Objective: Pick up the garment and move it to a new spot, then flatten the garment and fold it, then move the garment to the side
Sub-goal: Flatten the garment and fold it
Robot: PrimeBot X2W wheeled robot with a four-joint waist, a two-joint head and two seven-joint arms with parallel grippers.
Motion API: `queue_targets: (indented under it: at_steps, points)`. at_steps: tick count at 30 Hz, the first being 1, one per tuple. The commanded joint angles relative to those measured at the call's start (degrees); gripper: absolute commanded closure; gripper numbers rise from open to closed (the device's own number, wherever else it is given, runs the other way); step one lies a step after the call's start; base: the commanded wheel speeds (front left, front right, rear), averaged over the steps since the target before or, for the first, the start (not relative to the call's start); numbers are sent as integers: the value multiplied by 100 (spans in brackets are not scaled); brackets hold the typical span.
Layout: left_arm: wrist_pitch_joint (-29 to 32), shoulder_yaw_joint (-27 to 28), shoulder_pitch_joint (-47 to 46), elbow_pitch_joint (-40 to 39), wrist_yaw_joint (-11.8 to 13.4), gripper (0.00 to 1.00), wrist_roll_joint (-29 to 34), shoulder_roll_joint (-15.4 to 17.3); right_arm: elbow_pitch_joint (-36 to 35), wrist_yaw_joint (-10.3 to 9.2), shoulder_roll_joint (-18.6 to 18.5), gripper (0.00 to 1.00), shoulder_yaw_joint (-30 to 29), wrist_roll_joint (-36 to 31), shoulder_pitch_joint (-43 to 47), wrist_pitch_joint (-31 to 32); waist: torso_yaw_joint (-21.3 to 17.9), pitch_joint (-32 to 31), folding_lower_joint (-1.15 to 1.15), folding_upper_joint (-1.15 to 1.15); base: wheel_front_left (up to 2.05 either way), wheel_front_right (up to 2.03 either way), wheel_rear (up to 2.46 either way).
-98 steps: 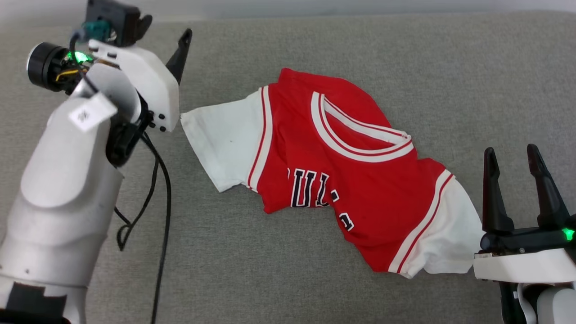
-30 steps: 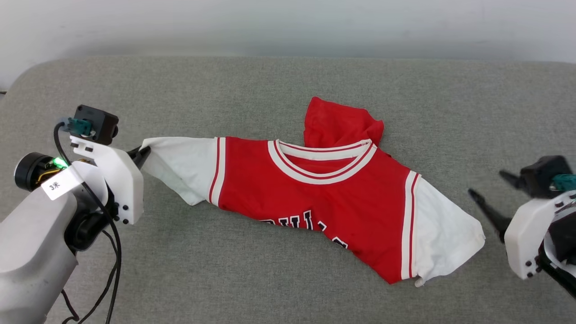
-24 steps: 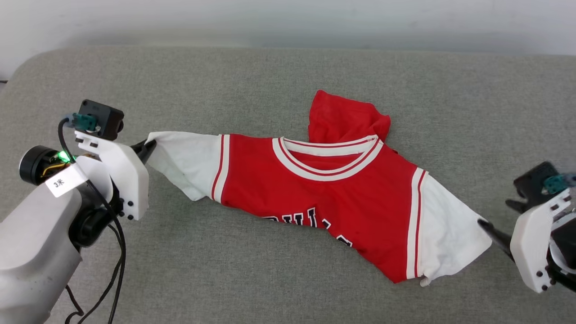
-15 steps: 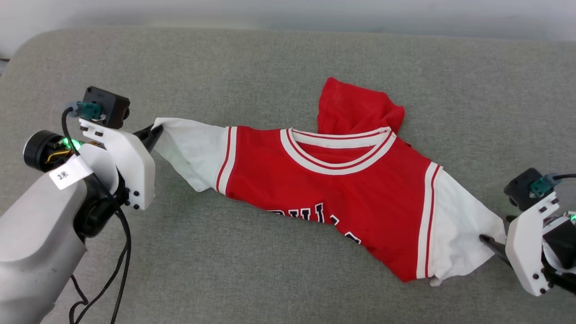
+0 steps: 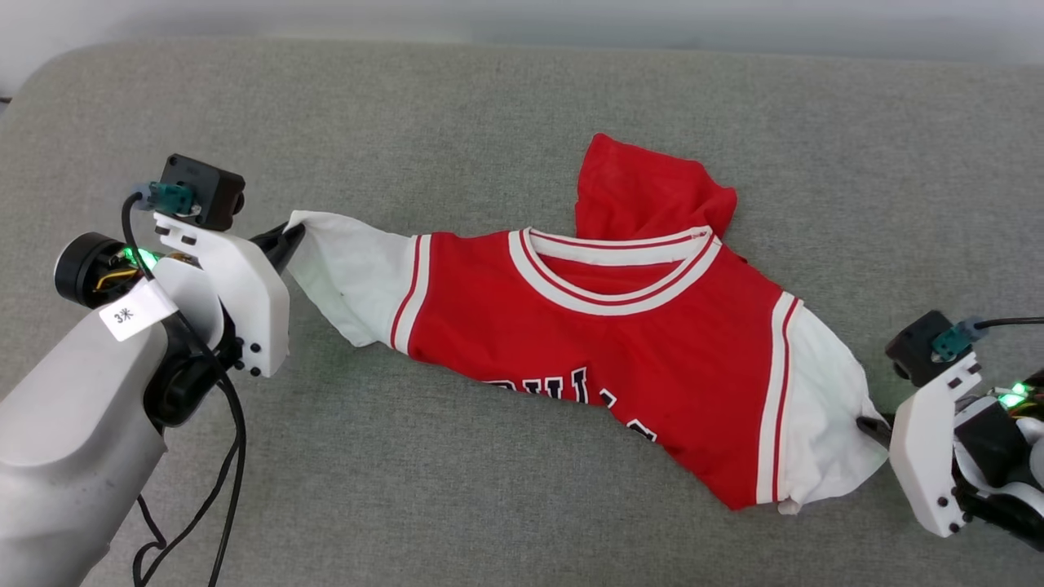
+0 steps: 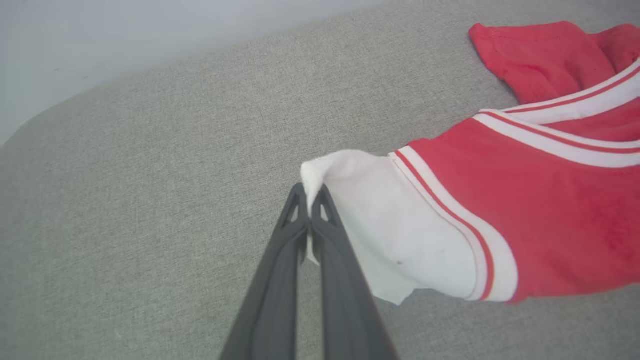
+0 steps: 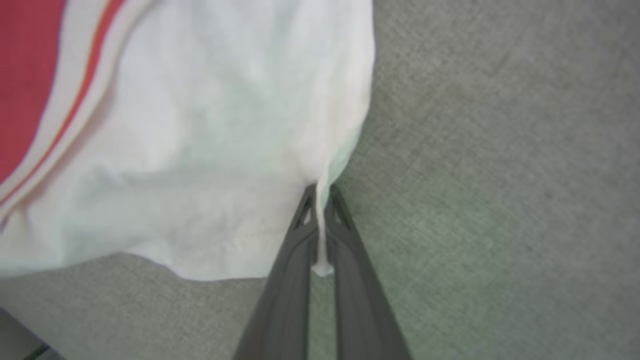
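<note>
Grey fabric-covered surface [image 5: 522,98] here, with a pale wall [image 5: 522,20] along its far edge. The garment [image 5: 587,326] is laid chest-up across the middle, running from the left side down toward the near-right corner, well clear of the far edge.

The step in hand looks like the flattening. The left gripper [image 5: 285,240] is clamped on the tip of one white sleeve [image 5: 351,269]. The right gripper [image 5: 871,425] is clamped on the edge of the other sleeve [image 5: 824,416]. Nothing is flat yet, though. The lettering [image 5: 563,387] is cut off where the lower body is tucked under, and a red flap [image 5: 652,187] sticks out past the collar [image 5: 620,277] toward the far edge.

For the next move, the sleeves would probably need to be drawn apart and the shirt lifted or dragged so the tucked part drops free. Even tension would be wanted (only thin bits of cloth are held, so a slip seems quite possible).

The whole layout is given by the head view, and the fingertips show there past the white mounts. In the left wrist view, the left gripper [image 6: 311,200] is seen with its fingers pressed together and the sleeve corner bunched over their tips. In the right wrist view (a bit blurry), a thin strip of white cloth is seen running down between the closed fingers of the right gripper [image 7: 318,200].
</note>
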Motion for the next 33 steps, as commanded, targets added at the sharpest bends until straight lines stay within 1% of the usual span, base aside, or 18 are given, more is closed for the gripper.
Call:
queue_targets:
  at_steps: [1,7,9,15,18,23,26,30,33]
  points:
    - [-45,-4,-5,18,-19,100,-17,-15,167,10,120,100,209,-13,61,-78,-60,-92,0,0,0,0,0]
    - [-208,50,-79,-84,6,100,50,63,140,1,105,100,-20,-56,-340,-760,-164,-408,0,0,0,0,0]
    - [-246,54,-84,-123,25,100,68,86,129,1,130,100,-68,-24,-355,-880,-177,-468,0,0,0,0,0]
    - [-639,210,-133,-522,215,100,210,155,33,1,230,100,-481,68,-489,-1629,-216,-826,0,0,0,0,0]
    - [-850,286,-184,-815,337,100,315,208,-78,1,212,100,-724,90,-547,-1899,-211,-981,0,0,0,0,0]
    - [-1200,446,-410,-1415,543,100,602,316,-409,1,158,100,-1231,68,-709,-2179,-207,-1150,0,0,0,0,0]
    - [-1380,517,-534,-1720,654,100,755,325,-625,1,163,100,-1572,-20,-817,-2300,-218,-1214,0,0,0,0,0]
    - [-1484,619,-774,-2031,730,100,883,358,-901,1,181,100,-1971,-168,-964,-2272,-230,-1280,0,0,0,0,0]
    - [-1494,692,-983,-2170,777,100,917,323,-1082,1,247,100,-2276,-335,-1074,-2236,-234,-1316,0,0,0,0,0]
